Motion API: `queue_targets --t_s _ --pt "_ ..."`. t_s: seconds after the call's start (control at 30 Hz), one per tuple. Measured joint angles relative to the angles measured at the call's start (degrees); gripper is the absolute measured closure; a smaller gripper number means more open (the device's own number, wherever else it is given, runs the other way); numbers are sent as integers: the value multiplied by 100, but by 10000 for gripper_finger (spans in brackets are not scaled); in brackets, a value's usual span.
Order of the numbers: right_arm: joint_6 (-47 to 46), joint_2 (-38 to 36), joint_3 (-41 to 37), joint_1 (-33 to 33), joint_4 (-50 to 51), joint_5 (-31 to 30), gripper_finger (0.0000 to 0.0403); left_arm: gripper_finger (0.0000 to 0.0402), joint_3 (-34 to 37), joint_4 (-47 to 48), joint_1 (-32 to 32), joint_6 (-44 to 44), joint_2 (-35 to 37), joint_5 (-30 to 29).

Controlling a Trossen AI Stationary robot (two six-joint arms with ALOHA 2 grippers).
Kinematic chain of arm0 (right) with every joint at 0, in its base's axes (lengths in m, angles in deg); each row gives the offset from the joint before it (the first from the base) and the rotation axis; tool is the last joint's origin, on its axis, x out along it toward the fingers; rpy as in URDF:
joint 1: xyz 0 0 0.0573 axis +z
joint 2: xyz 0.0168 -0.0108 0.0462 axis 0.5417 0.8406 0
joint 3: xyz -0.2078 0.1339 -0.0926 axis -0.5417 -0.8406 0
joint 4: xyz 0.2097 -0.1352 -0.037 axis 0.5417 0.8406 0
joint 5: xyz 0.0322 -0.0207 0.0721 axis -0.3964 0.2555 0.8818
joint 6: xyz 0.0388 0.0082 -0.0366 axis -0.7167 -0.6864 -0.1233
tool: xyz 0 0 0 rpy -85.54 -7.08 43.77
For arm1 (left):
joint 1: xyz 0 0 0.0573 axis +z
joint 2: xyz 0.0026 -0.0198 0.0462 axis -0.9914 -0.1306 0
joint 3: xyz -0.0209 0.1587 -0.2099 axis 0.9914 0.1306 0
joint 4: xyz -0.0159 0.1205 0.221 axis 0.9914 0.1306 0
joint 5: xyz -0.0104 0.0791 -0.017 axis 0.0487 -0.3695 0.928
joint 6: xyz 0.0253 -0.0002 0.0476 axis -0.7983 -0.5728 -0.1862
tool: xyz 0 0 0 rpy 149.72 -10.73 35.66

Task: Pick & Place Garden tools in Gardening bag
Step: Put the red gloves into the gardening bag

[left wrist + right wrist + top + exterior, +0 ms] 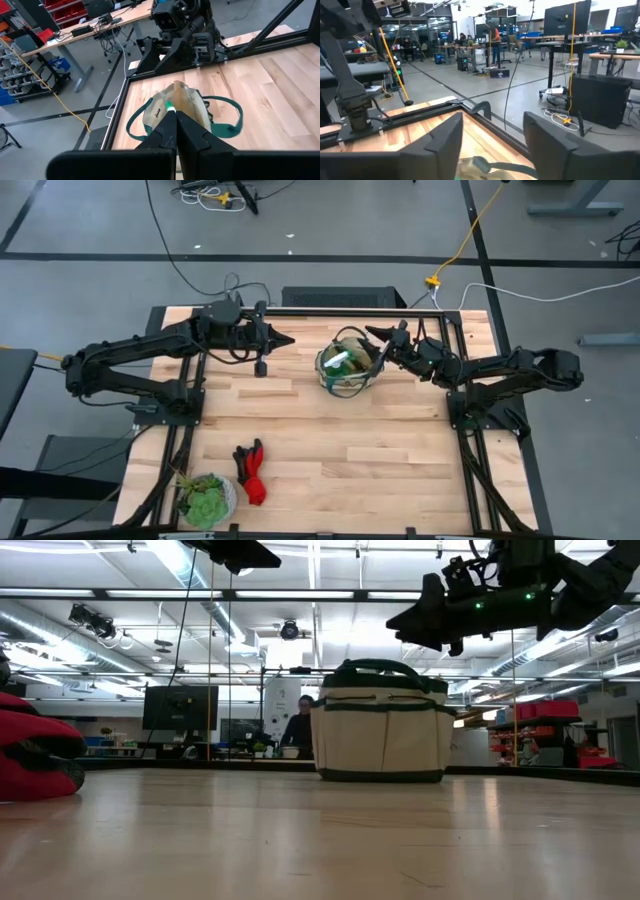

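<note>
The tan gardening bag (348, 370) with dark green trim stands upright on its base at the table's far middle, also seen in the low view (380, 730). Something green and white (340, 362) shows inside it. The red-and-black gloves (252, 472) lie on the table near the front left. My right gripper (375, 335) hangs open just above the bag's far right rim, with nothing between its fingers (447, 145). My left gripper (287, 340) is shut and holds nothing, up in the air left of the bag, pointing at it (176, 120).
A leafy green plant in a pale pot (205, 498) stands at the front left corner. Black frame rails (470, 470) run along the table's sides. Bare wood (370, 460) lies between the bag and the front edge. A person (298, 728) is in the room behind.
</note>
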State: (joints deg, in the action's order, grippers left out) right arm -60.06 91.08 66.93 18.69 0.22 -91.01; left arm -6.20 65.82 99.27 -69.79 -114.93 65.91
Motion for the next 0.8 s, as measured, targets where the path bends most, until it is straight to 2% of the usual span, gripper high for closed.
queue_targets --t_s 0.13,0.27,0.5,0.57,0.7,0.8 --pt "54 0 0 0 1 13 154 396 0 0 0 25 0 -2" --pt "133 0 0 0 -15 23 137 394 -2 0 0 25 0 -1" --pt "444 0 71 11 -251 99 139 397 -2 1 0 25 4 -2" --pt "446 -1 197 11 -206 294 142 394 -2 5 0 22 34 -5" --pt "421 -2 609 27 366 732 148 389 -4 11 0 22 169 -24" --pt "462 -2 984 74 1039 816 152 391 -7 29 0 25 303 -28"
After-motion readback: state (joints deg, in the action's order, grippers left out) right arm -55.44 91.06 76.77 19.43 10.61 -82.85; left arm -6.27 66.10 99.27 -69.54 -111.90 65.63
